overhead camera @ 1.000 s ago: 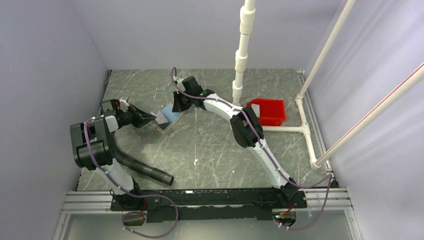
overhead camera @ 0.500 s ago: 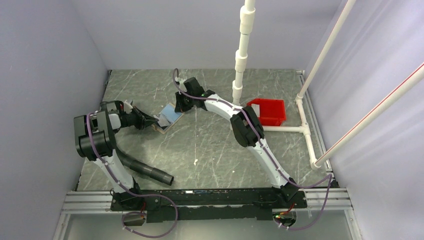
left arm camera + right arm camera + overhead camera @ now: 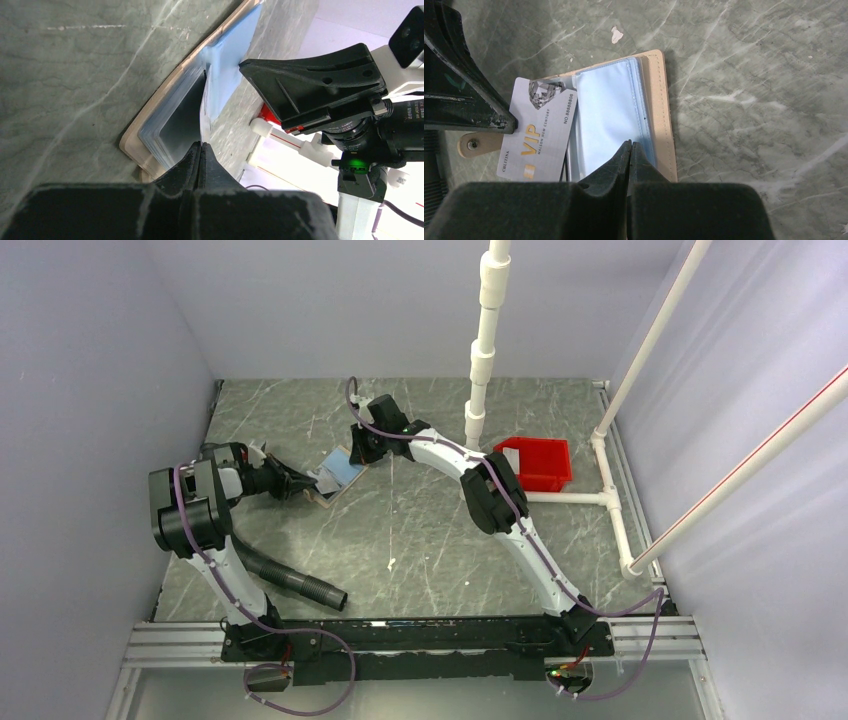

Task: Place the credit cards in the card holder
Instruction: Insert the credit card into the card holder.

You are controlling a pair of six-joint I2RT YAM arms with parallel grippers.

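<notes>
One card (image 3: 541, 131), likely light, stiff and slick, suits the edge pinch of the closed left gripper (image 3: 201, 145); the shut right gripper (image 3: 630, 144) pins the holder (image 3: 664, 100).

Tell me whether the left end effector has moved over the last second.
Yes. The left end effector, pinching a credit card, has edged slightly right, toward the white post and nearer the card holder.

Overhead, high, rearward; wrist views close, probably opposed, share card holder (image 3: 663, 110).
</notes>
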